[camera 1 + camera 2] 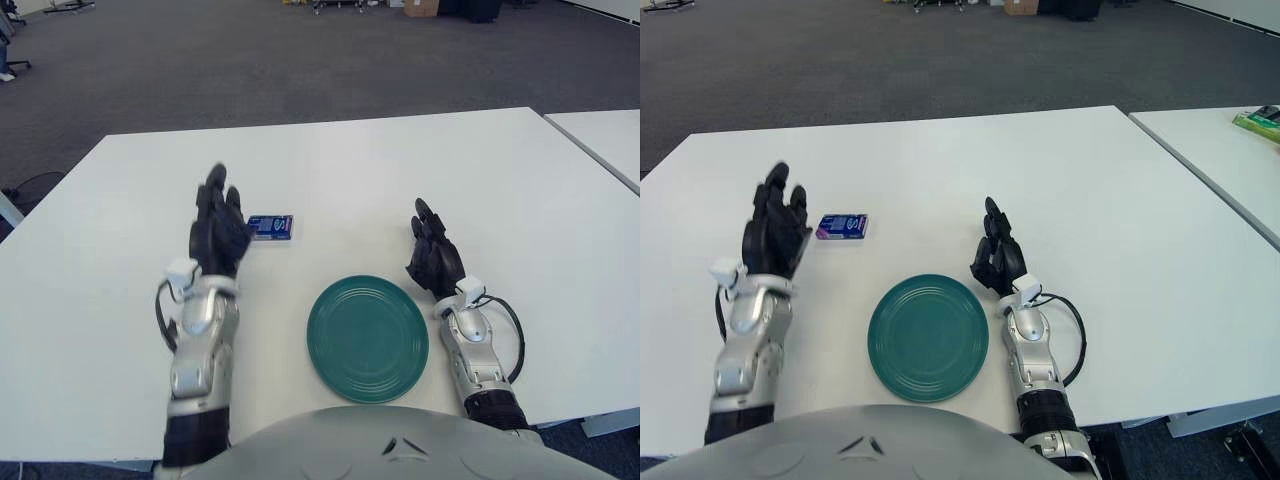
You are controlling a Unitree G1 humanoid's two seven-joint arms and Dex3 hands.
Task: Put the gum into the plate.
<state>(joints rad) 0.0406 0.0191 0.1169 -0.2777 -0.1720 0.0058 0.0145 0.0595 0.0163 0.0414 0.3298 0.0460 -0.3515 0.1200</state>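
Grey carpet stretches behind a smooth white table [400, 170], whose matte top carries everything. Toward the table's left half, roughly midway between its near and far edges, lies the gum [270, 227]: a small flat rectangular pack with a glossy blue face, pale lettering and a purple end, flat on the surface with its long side roughly parallel to the near edge. Just to its left, raised above the tabletop, is the left hand [219, 228], black and jointed, its fingers spread and upright, grasping nothing; its fingertips show slightly blurred, and it stands close beside the pack's left end without clearly touching it. Below it the silver metal forearm with a looping black cable runs back toward the near edge. Nearer the robot and to the right of the pack, well apart from it, sits the plate [367, 338], a round teal dish with fine concentric ridges and a faint sheen, close to the near edge at about the table's middle. Beside the plate's right rim shows the right hand [997, 256], black as well, fingers extended and loosely together, holding nothing, low over the tabletop though contact cannot be told. At the far right a second white table [1220, 150] stands apart across a narrow gap, with a green object [1260, 121] on it.
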